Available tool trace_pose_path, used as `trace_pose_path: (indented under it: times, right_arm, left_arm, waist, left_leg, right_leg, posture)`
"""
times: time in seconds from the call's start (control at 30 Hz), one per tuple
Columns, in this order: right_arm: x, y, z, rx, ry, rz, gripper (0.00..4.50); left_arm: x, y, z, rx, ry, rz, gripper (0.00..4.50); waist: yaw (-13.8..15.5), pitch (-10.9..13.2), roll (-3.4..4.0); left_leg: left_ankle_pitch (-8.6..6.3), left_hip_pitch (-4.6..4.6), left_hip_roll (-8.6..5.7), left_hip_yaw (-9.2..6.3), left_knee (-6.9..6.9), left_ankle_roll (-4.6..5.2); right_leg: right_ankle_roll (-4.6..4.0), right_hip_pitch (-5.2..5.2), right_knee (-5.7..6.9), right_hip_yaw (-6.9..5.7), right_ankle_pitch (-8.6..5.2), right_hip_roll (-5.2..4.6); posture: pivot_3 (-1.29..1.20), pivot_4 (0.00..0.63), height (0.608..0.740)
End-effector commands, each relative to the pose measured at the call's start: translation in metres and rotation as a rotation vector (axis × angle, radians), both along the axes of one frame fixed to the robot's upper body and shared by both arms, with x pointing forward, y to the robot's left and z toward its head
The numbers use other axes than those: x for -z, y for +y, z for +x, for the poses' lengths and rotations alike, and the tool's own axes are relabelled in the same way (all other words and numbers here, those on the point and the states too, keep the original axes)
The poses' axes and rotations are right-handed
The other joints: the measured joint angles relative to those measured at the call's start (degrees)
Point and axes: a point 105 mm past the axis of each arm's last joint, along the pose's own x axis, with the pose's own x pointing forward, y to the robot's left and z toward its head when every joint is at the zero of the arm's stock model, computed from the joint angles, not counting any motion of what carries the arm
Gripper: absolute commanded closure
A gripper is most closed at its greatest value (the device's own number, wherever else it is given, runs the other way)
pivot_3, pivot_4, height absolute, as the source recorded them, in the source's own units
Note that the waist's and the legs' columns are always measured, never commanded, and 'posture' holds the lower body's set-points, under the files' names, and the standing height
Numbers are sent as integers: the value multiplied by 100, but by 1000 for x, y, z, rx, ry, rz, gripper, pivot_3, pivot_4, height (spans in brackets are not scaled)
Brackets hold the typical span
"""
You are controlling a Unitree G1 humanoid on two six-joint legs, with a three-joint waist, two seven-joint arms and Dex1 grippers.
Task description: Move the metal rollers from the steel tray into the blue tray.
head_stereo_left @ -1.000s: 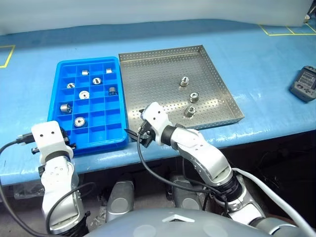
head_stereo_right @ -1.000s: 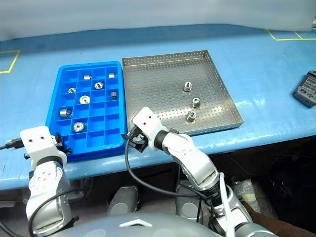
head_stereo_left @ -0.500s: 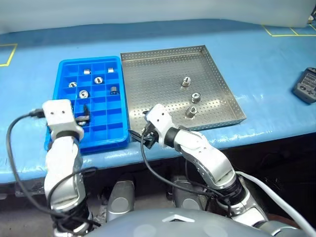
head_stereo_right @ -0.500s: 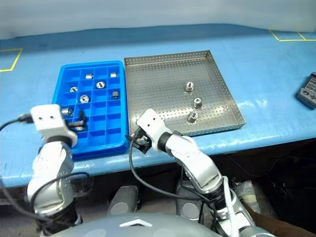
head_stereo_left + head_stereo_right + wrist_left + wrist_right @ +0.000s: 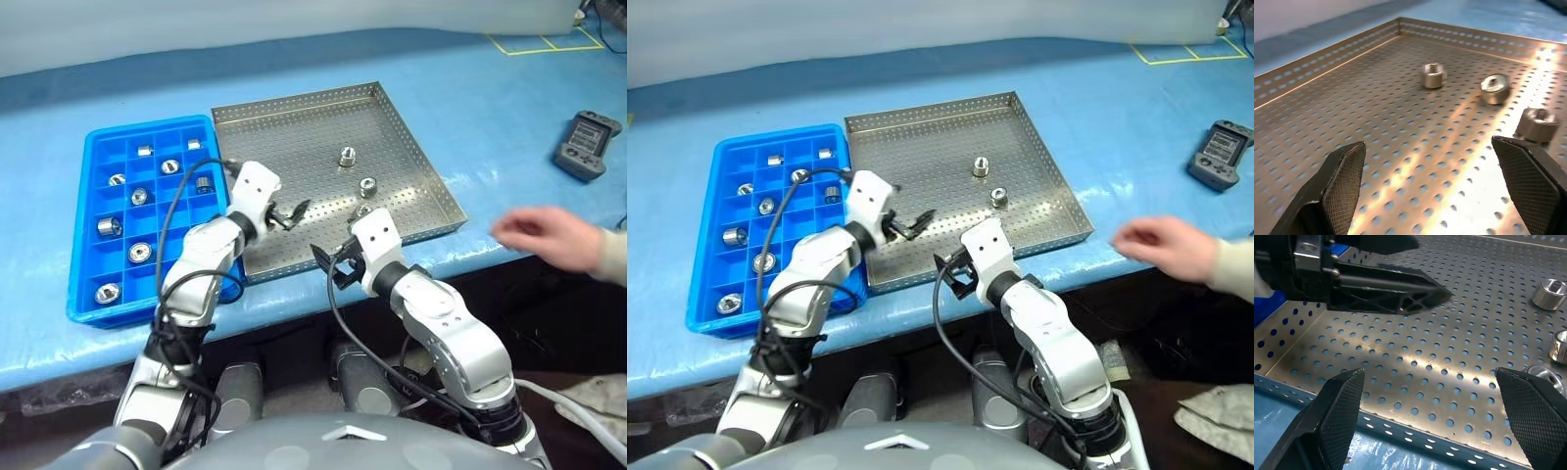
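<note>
The steel tray point(image 5: 294, 122) lies mid-table and holds three metal rollers: one point(image 5: 347, 156) at the back, one point(image 5: 368, 186) nearer, and a third point(image 5: 1537, 125) nearest the front rim, half hidden behind my right hand in the eye views. To its left, the blue tray point(image 5: 82, 253) has several rollers point(image 5: 140, 252) in separate compartments. My left gripper point(image 5: 287, 214) hovers open and empty over the steel tray's near-left floor, pointing toward the rollers. Open and empty too, my right gripper point(image 5: 329, 266) sits at the tray's front rim, just right of the left one.
A person's hand point(image 5: 541, 235) reaches in over the table's front edge at the right. A dark handheld remote point(image 5: 587, 145) lies at the far right. Blue cloth covers the table. Yellow tape marks the back right corner.
My left gripper swung from the blue tray's near-left corner over to the steel tray and opened; one more roller now lies in the blue tray. A person's hand appeared at the right. The camera shifted.
</note>
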Motion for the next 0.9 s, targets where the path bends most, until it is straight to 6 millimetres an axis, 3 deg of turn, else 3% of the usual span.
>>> trace_pose_path:
  times: [0.03,0.2,0.43,0.9]
  right_arm:
    - [-11,-4,-1,33,-49,6,0]
    - [-12,-6,-2,63,-51,13,0]
    - [-12,-5,-2,71,-54,13,0]
    - [-12,2,2,32,-57,10,0]
  left_arm:
    - [1,-22,1,106,-4,20,22]
    - [13,-36,1,184,15,86,22]
    - [25,-37,3,196,8,161,22]
    - [30,-30,8,128,8,177,22]
  waist:
    - [-107,0,0]
    - [-356,-1,3]
    - [-618,-2,4]
    - [-763,-2,5]
  left_leg:
    - [0,0,0,1,1,0]
    - [-1,-1,0,1,-4,2]
    - [-1,1,-1,2,-3,3]
    - [-1,2,-1,2,-3,4]
  right_leg:
    - [1,0,0,2,0,0]
    - [1,-4,1,10,1,4]
    - [3,-3,4,18,2,6]
    - [5,-3,7,22,2,7]
  posture:
    - [-218,150,740]
    - [-258,150,740]
    - [-257,150,740]
    - [-244,150,740]
